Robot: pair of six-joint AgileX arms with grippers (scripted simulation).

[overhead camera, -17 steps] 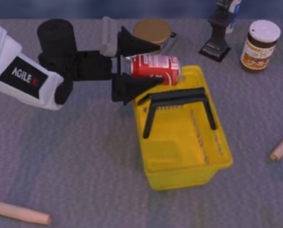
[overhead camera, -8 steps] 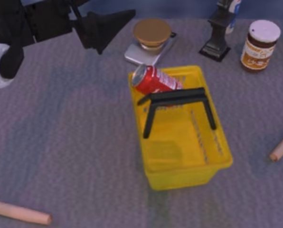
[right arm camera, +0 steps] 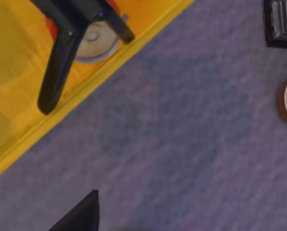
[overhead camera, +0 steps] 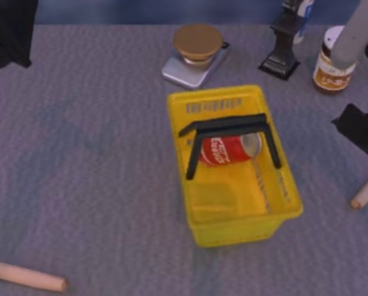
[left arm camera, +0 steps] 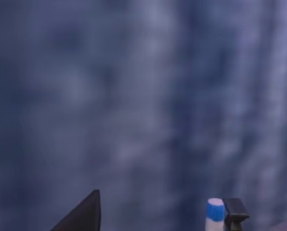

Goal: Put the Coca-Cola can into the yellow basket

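The Coca-Cola can (overhead camera: pixel 228 150) lies on its side inside the yellow basket (overhead camera: pixel 289 213), long axis running across, under the black handle (overhead camera: pixel 224 126). The right gripper (overhead camera: pixel 360 128), nearer, hovers off to the can's right and the left arm (overhead camera: pixel 10 31) sits far at top left; I can't tell either grip's state.

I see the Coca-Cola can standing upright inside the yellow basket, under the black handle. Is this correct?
Not quite. The Coca-Cola can is inside the yellow basket and under the black handle, but it lies on its side, not upright. The top view shows its red side and script facing up, with a silver end toward the table's right.
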